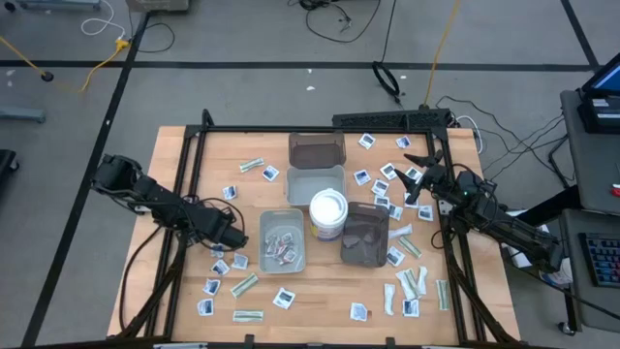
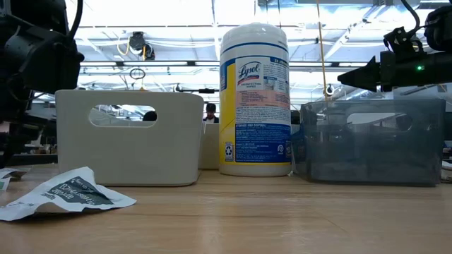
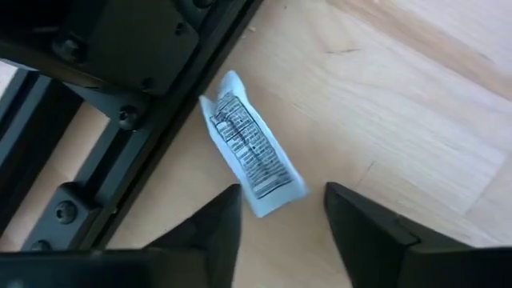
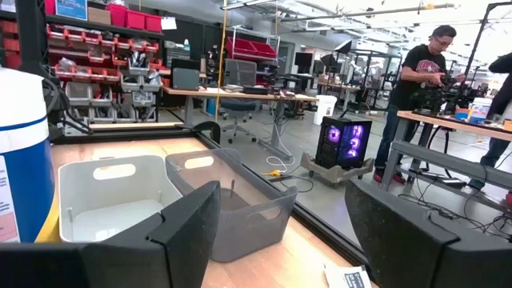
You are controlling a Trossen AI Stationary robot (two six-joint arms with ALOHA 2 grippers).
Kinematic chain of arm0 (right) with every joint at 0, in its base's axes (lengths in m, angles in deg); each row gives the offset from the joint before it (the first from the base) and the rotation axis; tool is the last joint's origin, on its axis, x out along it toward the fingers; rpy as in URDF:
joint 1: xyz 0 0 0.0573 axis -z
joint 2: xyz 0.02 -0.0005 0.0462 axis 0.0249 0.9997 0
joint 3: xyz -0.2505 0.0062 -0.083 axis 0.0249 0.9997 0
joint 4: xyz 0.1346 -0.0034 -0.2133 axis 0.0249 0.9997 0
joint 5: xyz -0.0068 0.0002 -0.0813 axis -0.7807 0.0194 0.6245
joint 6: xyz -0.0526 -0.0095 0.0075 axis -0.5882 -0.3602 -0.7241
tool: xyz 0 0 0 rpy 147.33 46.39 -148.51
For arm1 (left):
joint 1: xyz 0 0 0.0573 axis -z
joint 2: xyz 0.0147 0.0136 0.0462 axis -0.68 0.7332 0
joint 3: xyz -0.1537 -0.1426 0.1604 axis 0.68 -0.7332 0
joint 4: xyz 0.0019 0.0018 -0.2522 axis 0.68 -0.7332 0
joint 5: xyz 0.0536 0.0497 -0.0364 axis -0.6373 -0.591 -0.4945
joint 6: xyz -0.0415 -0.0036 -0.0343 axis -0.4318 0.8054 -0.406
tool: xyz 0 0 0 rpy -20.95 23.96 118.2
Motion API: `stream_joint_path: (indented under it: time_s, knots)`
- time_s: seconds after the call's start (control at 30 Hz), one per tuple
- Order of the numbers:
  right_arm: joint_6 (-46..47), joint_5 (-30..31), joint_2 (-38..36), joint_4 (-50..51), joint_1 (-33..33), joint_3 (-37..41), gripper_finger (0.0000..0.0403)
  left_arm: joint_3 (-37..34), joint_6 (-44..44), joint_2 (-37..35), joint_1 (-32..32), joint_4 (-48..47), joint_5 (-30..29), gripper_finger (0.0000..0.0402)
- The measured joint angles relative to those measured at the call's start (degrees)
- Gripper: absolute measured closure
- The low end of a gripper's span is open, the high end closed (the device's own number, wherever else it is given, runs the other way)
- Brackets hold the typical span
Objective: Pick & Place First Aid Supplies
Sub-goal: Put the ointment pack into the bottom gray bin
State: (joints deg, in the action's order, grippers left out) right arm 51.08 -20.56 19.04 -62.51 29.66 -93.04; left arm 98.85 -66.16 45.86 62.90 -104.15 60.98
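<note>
First aid packets lie scattered on the wooden table (image 1: 320,291): white squares with dark print and narrow pale strips. My left gripper (image 1: 232,237) points down at the table's left side, just left of the grey tray (image 1: 283,242), which holds several packets. In the left wrist view one white printed packet (image 3: 250,154) lies flat on the wood. My left gripper (image 3: 280,220) stands open with a finger on either side of that packet's near end. My right gripper (image 1: 418,173) is raised at the far right, open (image 4: 280,232), with nothing between its fingers. My left gripper comes from above, slanting down. One finger (image 3: 218,232) stands right at the packet's near end (image 3: 268,200), and the other is clear of it. I cannot tell whether that finger touches the packet. The packet lies flat on the table.
A black frame rail (image 3: 120,128) runs close beside the packet. In the middle stand a light grey tray (image 1: 315,184), two dark translucent trays (image 1: 317,148) (image 1: 365,233) and the round white tub (image 1: 327,213). A crumpled packet (image 2: 63,194) lies near the front. People stand in the room beyond.
</note>
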Motion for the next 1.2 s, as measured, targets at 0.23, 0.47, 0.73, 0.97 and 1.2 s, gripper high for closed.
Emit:
stream_joint_path:
  time_s: [0.23,0.47,0.73,0.97,1.2]
  knots:
    - [0.00,0.00,-0.01,0.00,-0.01,0.00,0.0140,-0.02,0.89,0.00,0.00,0.94,-1.49,0.0302]
    - [0.00,0.00,-0.01,0.00,-0.01,0.01,0.0140,-0.04,1.49,0.02,0.00,1.48,-2.53,0.0346]
    - [0.00,0.00,-0.01,0.00,0.00,0.00,0.0140,-0.04,2.78,0.04,0.00,1.69,-3.33,0.0383]
    - [-0.02,-0.02,-0.01,0.00,-0.02,0.02,0.0140,0.55,1.73,0.16,-0.15,1.37,-3.11,0.0396]
    - [0.00,0.00,0.01,0.00,-0.02,0.00,0.0140,0.61,1.73,0.17,-0.15,1.14,-2.53,0.0343]
